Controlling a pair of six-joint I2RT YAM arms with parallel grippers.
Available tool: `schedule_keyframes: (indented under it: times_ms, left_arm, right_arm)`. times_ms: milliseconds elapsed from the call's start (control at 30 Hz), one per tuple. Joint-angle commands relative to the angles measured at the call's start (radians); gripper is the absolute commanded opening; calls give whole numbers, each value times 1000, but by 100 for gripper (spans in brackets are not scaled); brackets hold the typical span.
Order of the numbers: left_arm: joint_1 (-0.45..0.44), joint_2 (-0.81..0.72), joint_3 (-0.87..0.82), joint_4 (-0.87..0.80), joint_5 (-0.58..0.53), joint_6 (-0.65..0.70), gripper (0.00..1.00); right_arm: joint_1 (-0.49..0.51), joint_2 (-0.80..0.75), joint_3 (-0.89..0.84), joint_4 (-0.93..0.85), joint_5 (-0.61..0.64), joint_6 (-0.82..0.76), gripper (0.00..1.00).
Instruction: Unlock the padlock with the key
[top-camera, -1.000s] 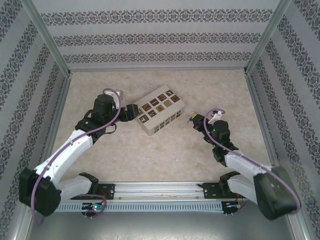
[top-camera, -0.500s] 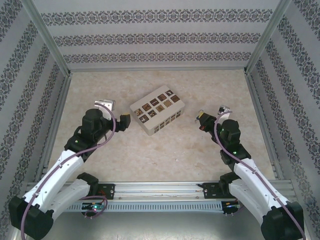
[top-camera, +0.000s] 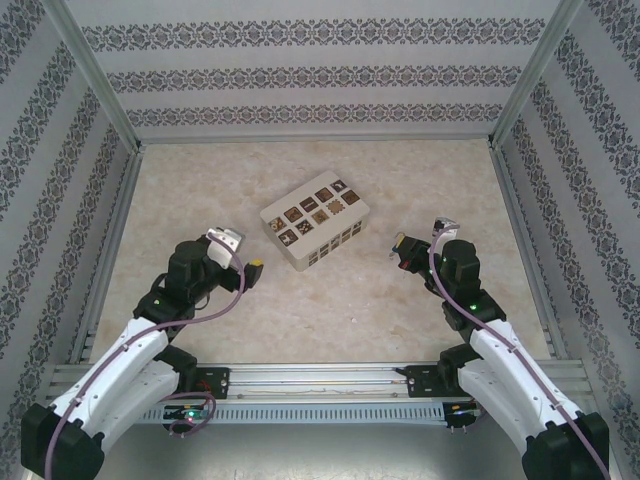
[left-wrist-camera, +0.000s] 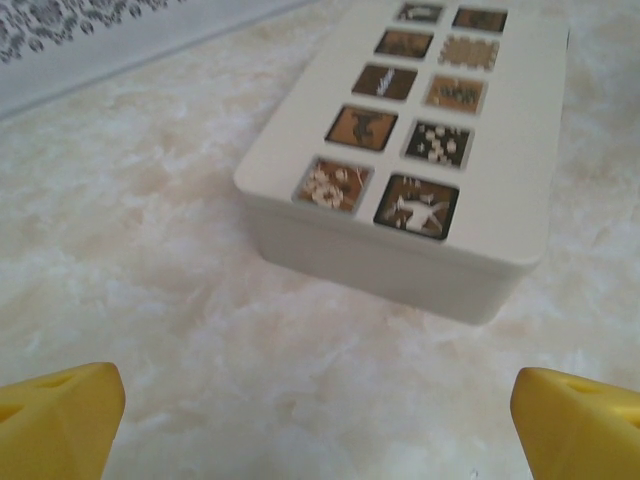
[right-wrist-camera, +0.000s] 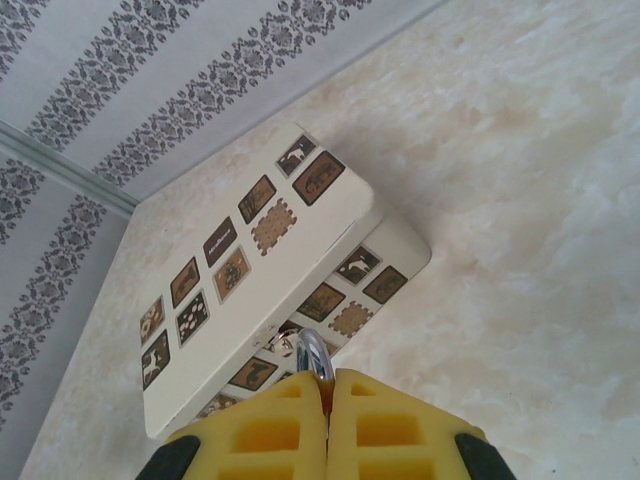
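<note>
1. The bench (top-camera: 330, 310) is shut in by patterned walls (top-camera: 300, 70) at the back and on both sides, with metal frame rails along their feet. The cream box (top-camera: 315, 225) is the one thing lying on it, so I place everything from that.
2. The cream box lies near the middle, askew to the walls, its long axis running from near-left to far-right. I have bare bench all round it: a broad strip behind it up to the back wall, and open lanes on either side and in front.
3. My left arm is folded low to the near-left of the box, elbow drawn back. The left hand (top-camera: 250, 270) points at the box's left short end and stands apart from it, with bare bench between.
4. My right arm rises from the near-right, wrist bent toward the box's right end. The right hand (top-camera: 400, 246) is also apart from the box.
5. On the left wrist camera the yellow fingertips (left-wrist-camera: 60, 420) sit at opposite bottom corners, spread wide, with nothing between them.
6. On the right wrist camera the yellow pads (right-wrist-camera: 290, 420) are pressed together, pinching a silver loop that I take for the padlock's shackle. It pokes out toward the box's near long side.
</note>
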Motion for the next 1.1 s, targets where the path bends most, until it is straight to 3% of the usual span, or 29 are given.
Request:
schedule_keyframes:
  times_ms: [0, 300, 567, 1067]
  left_arm:
    - [14, 0, -12, 68, 50, 48, 99]
    - [14, 79, -19, 114, 127, 17, 99]
    - [11, 84, -35, 125, 181, 22, 99]
    - [5, 84, -43, 107, 180, 48, 99]
  right_arm:
    - [-2, 8, 56, -22, -33, -22, 0]
    - [19, -12, 65, -87, -52, -32, 0]
    - [23, -33, 82, -206, -144, -66, 0]
    - [27, 206, 204, -391, -304, -7, 0]
